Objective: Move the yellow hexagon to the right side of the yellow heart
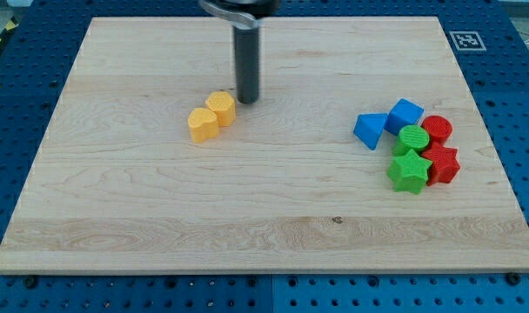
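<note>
The yellow hexagon sits left of the board's centre, touching the yellow heart, which lies just below and to its left. My tip stands on the board just right of the hexagon, close to it; I cannot tell if they touch. The dark rod rises from the tip to the view's top.
A cluster sits at the view's right: a blue triangle, a blue cube, a green cylinder, a green star, a red cylinder and a red star. The wooden board lies on a blue pegboard table.
</note>
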`<action>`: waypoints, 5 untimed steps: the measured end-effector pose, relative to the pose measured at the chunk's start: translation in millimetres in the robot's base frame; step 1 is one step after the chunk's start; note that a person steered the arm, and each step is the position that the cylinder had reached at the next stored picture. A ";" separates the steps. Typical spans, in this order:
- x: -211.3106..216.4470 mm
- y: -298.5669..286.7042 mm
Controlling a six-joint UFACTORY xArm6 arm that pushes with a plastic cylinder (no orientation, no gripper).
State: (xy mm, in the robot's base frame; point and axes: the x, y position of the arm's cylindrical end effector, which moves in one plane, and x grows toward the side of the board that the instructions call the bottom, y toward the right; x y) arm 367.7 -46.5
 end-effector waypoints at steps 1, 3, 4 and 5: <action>-25.4 -35.8; -1.4 -79.1; -1.4 -58.4; 5.6 -35.9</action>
State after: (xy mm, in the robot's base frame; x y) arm 373.3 -82.4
